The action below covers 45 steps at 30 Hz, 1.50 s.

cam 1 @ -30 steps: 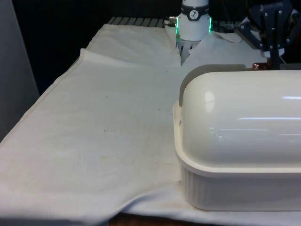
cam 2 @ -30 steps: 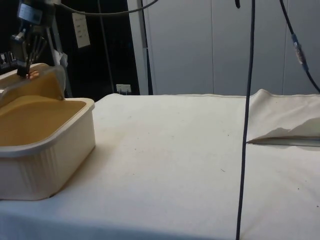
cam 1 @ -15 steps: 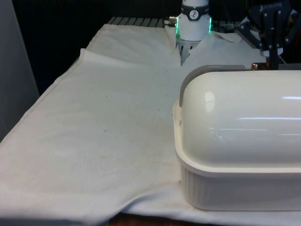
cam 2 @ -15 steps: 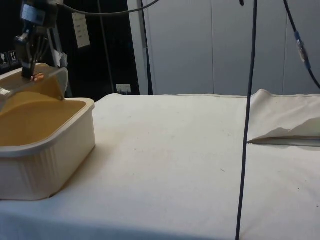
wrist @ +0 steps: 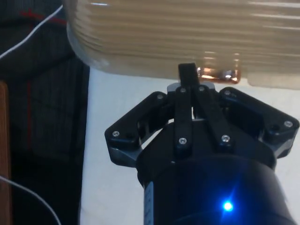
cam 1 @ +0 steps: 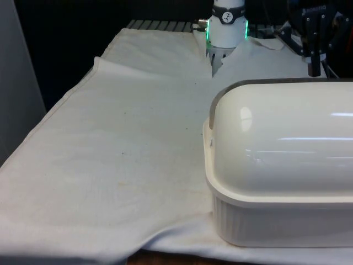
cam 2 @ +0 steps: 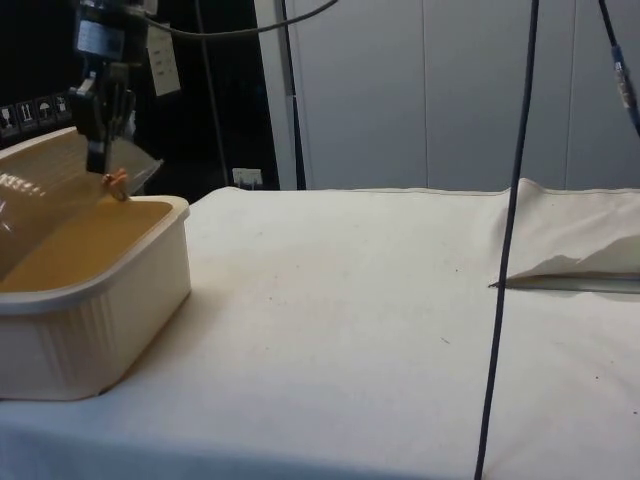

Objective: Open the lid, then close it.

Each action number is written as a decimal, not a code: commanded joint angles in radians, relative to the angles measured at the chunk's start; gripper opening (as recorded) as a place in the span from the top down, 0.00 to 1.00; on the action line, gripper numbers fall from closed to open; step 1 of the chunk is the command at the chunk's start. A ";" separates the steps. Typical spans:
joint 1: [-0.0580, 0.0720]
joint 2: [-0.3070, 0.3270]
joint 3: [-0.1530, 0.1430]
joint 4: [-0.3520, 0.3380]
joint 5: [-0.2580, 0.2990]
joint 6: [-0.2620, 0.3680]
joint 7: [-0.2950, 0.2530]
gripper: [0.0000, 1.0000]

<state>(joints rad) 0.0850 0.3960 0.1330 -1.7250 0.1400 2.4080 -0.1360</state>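
- A cream bread box (cam 1: pixel 281 182) sits on a white cloth (cam 1: pixel 121 160) at about 4 o'clock in the front view, its rounded back turned to that camera and hiding most of the opening.
- In the side view the bread box (cam 2: pixel 95 300) sits at about 8 o'clock, with dark cabinets behind and a thin black cable (cam 2: pixel 505 240) hanging down in front of the table.
- The cloth is wrinkled, with a raised fold (cam 2: pixel 565 262) at 3 o'clock in the side view.
- The black gripper (cam 2: pixel 103 165) points straight down at the lid's front edge, above the box's rim.
- In the wrist view the gripper (wrist: pixel 191 77) has its fingers drawn together beside a small copper-coloured handle (wrist: pixel 218 74); whether they actually pinch it cannot be told.
- The lid (cam 1: pixel 287 127) is a smooth, glossy curved shell with a grey edge; in the side view it looks translucent and amber.
- The box's lower walls are ribbed plastic with a wide rim (cam 2: pixel 130 265).
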 commanded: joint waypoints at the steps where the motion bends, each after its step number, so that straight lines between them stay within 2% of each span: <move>1: 0.000 -0.010 0.005 -0.019 0.011 -0.004 0.003 1.00; 5: 0.003 -0.012 0.004 -0.027 0.011 -0.006 0.002 1.00; 10: 0.007 -0.034 0.013 -0.075 0.034 -0.015 0.006 1.00; 23: 0.009 -0.070 0.016 -0.147 0.043 -0.059 0.009 1.00; 24: 0.006 -0.074 0.018 -0.157 0.052 -0.065 0.008 1.00; 31: 0.003 -0.075 0.009 -0.190 0.049 -0.093 0.009 1.00; 32: 0.006 -0.071 0.009 -0.179 0.044 -0.091 0.009 1.00; 33: 0.003 -0.074 0.006 -0.199 0.048 -0.094 0.009 1.00; 39: 0.002 -0.080 -0.006 -0.234 0.042 -0.085 0.006 1.00; 40: 0.004 -0.072 -0.005 -0.222 0.044 -0.092 0.005 1.00; 45: 0.006 -0.086 -0.021 -0.266 0.028 -0.071 0.010 1.00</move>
<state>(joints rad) 0.0890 0.3170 0.1160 -1.9800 0.1770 2.3230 -0.1330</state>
